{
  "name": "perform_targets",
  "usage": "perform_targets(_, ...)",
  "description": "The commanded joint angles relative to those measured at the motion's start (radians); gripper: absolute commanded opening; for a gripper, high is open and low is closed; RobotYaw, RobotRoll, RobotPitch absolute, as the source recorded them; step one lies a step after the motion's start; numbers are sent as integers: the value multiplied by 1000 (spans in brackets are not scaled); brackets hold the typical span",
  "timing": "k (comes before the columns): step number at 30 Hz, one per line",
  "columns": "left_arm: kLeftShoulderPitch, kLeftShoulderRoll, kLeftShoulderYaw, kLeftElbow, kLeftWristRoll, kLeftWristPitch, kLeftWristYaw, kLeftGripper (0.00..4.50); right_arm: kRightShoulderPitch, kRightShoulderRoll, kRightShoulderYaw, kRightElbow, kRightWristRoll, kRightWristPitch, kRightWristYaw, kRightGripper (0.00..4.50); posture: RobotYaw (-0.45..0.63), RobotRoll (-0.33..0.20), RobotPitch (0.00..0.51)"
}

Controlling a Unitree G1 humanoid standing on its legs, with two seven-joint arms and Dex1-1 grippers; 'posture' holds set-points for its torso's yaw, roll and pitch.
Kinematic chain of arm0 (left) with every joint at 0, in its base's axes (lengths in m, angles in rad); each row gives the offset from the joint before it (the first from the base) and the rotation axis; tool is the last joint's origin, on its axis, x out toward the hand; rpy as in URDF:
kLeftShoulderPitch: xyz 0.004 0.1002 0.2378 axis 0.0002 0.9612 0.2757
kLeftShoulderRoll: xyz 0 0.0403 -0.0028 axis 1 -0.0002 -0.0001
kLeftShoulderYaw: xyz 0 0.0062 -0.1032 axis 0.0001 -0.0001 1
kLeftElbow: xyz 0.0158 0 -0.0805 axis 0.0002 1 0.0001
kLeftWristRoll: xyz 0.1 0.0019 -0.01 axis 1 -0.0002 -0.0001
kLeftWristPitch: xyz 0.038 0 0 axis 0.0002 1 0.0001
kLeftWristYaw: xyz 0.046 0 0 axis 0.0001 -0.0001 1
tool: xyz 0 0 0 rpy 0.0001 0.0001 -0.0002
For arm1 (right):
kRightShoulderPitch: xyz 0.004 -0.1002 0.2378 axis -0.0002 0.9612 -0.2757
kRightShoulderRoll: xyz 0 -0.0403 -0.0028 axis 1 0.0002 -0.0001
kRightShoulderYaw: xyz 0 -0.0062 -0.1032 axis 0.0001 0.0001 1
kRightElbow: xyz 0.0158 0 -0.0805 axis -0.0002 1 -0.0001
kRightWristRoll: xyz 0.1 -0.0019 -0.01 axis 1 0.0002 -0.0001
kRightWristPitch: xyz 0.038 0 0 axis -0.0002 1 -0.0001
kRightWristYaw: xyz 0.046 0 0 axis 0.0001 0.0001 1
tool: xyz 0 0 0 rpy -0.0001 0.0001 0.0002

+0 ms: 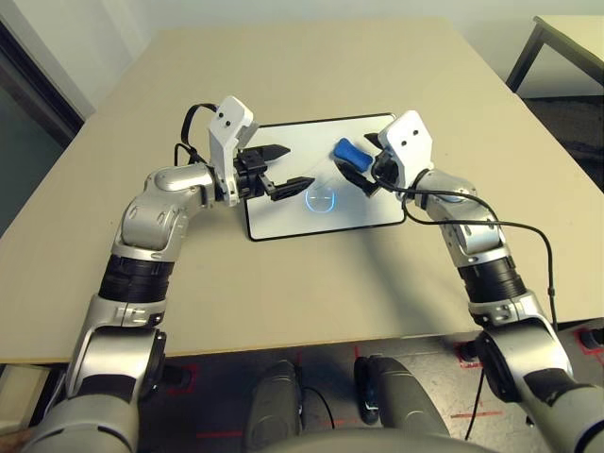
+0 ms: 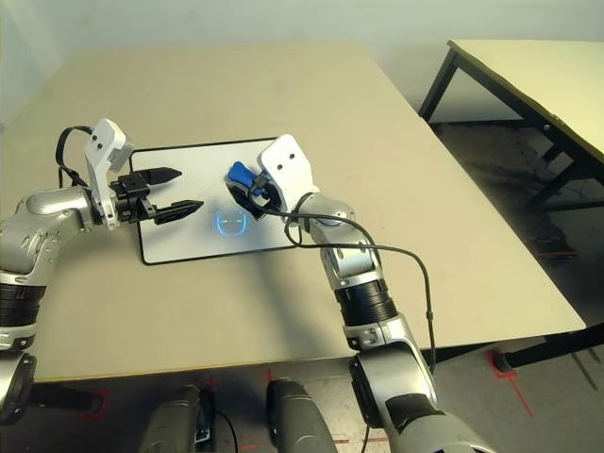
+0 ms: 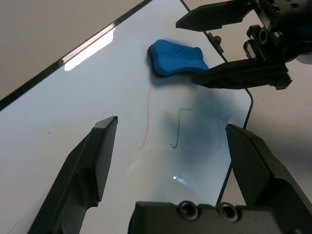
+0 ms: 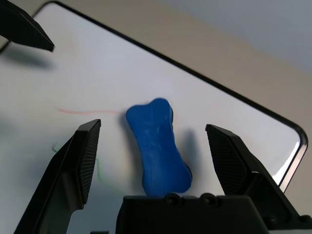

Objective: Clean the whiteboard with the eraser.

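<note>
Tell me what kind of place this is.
Probably a lab or plain workroom, not a home: a bare beige table holding just a whiteboard and a blue eraser, a second table beside it, and red tape marks on the grey floor.

Premises read as a robotics lab or test room: plain beige work table [image 1: 283, 75] on a bare grey floor [image 2: 528, 377], red tape marks [image 2: 505, 366] laid on that floor, a second black-framed table [image 2: 538, 75] alongside, blank pale walls
</note>
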Motion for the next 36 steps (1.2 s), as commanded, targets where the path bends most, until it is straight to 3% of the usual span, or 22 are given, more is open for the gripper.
perform_targets(1,19,1,-1,-28,-11,20,4,4500,-6,2,24,36,-30,-42,3,3943,-22,0,130)
perform_targets(13,17,2,2,-53,-38,54,18,4500,3,-6,61,60,-123,-174,-8,12,-24,0,134)
perform_targets(24,18,-2,-3,-64,-45,63,28,4500,4,-4,49,87,-143,-172,-20,12,-24,0,139)
perform_targets(27,20,-1,-2,-66,-44,64,30,4500,3,-7,41,67,-134,-151,-17,670,-23,0,139)
perform_targets(36,27,0,-2,-70,-44,62,35,4500,15,-19,25,-64,-118,-22,-19,3496,-27,0,139)
